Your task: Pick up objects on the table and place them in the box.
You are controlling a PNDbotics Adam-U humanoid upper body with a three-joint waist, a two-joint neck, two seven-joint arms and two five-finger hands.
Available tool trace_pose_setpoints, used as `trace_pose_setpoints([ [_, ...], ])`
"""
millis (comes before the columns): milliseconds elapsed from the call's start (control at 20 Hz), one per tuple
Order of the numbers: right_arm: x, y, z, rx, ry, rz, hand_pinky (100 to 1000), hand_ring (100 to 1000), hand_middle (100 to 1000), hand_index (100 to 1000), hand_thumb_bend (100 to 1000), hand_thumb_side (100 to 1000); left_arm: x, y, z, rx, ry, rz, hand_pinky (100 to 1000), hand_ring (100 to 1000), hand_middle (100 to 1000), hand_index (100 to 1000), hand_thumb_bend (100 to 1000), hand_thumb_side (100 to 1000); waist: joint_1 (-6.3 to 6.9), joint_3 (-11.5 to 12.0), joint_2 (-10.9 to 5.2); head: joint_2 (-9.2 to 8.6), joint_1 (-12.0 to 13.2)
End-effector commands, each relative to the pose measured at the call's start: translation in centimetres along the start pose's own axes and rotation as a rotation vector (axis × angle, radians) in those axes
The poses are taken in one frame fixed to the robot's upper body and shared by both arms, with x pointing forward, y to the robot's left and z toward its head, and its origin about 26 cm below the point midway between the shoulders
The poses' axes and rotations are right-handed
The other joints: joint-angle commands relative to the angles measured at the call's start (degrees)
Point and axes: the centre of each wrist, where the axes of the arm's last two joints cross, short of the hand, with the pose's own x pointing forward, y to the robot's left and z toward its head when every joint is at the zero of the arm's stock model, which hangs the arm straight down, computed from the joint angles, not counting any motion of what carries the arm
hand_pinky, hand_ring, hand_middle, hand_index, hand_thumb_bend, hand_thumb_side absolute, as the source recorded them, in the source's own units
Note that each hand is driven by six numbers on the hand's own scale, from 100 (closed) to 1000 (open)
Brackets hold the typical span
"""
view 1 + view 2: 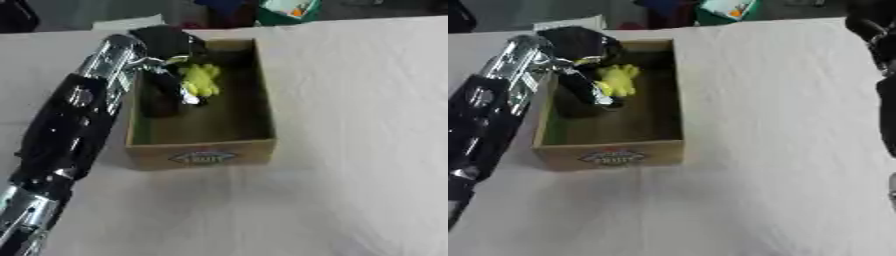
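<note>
An open cardboard box (pixel 203 150) with a label on its front wall stands on the white cloth. My left arm comes in from the lower left, and my left hand (pixel 166 45) hangs over the box's far left corner with its fingers (pixel 168 92) curled down inside. A small yellow object (pixel 201 80) sits against those fingers, loose on the box floor. Dark parts of my right arm (pixel 883 95) show only at the right edge of the right eye view. My right hand (pixel 870 26) is a dark shape in the upper right corner.
White cloth (pixel 350 150) covers the table around the box. Beyond the far edge are a green and white item (pixel 289 10) and dark shapes. The box floor (pixel 219 122) nearer the front is bare.
</note>
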Motion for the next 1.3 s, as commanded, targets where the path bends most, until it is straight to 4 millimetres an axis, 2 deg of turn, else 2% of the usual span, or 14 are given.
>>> trace_pose_setpoints([
  [50, 0.8, -0.5, -0.2, -0.007, -0.029, 0.012, 873, 804, 603, 845, 100, 534, -0.8, 3.1, 1.9, 0.196, 0.043, -0.018, 557, 774, 767, 938, 361, 910, -0.24, 0.6, -1.85, 0.74, -0.9],
  [200, 0.8, -0.8, -0.1, -0.020, -0.030, 0.021, 872, 803, 604, 844, 100, 537, -0.5, 3.7, 3.0, 0.329, 0.065, 0.033, 551, 767, 760, 935, 349, 909, -0.34, 1.2, -2.24, 1.02, -1.6],
  [350, 0.7, -0.8, -0.1, -0.023, -0.030, 0.022, 872, 803, 604, 844, 100, 537, -0.3, 4.0, 3.2, 0.352, 0.068, 0.053, 551, 767, 760, 935, 349, 909, -0.35, 1.3, -2.29, 1.05, -1.7],
  [400, 0.7, -1.0, 0.0, -0.031, -0.030, 0.027, 870, 802, 606, 843, 100, 545, -0.3, 3.9, 3.3, 0.361, 0.073, 0.062, 498, 718, 704, 897, 271, 899, -0.57, 1.6, -2.59, 1.14, -2.6],
  [450, 0.7, -1.3, 0.2, -0.047, -0.028, 0.036, 870, 802, 606, 843, 100, 546, -0.3, 3.9, 3.7, 0.384, 0.085, 0.081, 481, 696, 670, 885, 142, 877, -0.88, 2.3, -3.02, 1.42, -3.7],
  [500, 0.7, -1.6, 0.4, -0.064, -0.025, 0.045, 870, 802, 607, 843, 100, 546, -0.3, 3.8, 4.1, 0.415, 0.103, 0.104, 470, 680, 642, 879, 100, 865, -1.18, 3.2, -3.41, 1.73, -4.7],
  [550, 0.7, -1.8, 0.5, -0.075, -0.023, 0.053, 869, 801, 607, 843, 100, 552, -0.5, 3.9, 4.7, 0.450, 0.125, 0.125, 459, 659, 614, 865, 100, 845, -1.38, 3.8, -3.66, 1.86, -5.4],
  [850, 0.6, -3.0, 1.2, -0.131, -0.016, 0.101, 868, 801, 608, 843, 100, 555, -1.2, 2.8, 9.4, 0.638, 0.287, 0.248, 423, 627, 584, 845, 100, 813, -2.01, 6.7, -4.60, 2.47, -8.6],
  [1100, 0.6, -3.7, 1.8, -0.165, -0.009, 0.133, 868, 800, 608, 842, 100, 554, 0.1, 1.7, 12.1, 0.750, 0.367, 0.331, 414, 606, 569, 833, 100, 765, -2.16, 8.1, -5.10, 3.18, -9.9],
  [1300, 0.6, -4.1, 2.1, -0.186, -0.006, 0.158, 867, 800, 609, 841, 100, 561, 1.8, 1.0, 13.5, 0.836, 0.396, 0.406, 404, 583, 561, 819, 100, 691, -2.37, 9.0, -5.35, 3.55, -10.3],
])
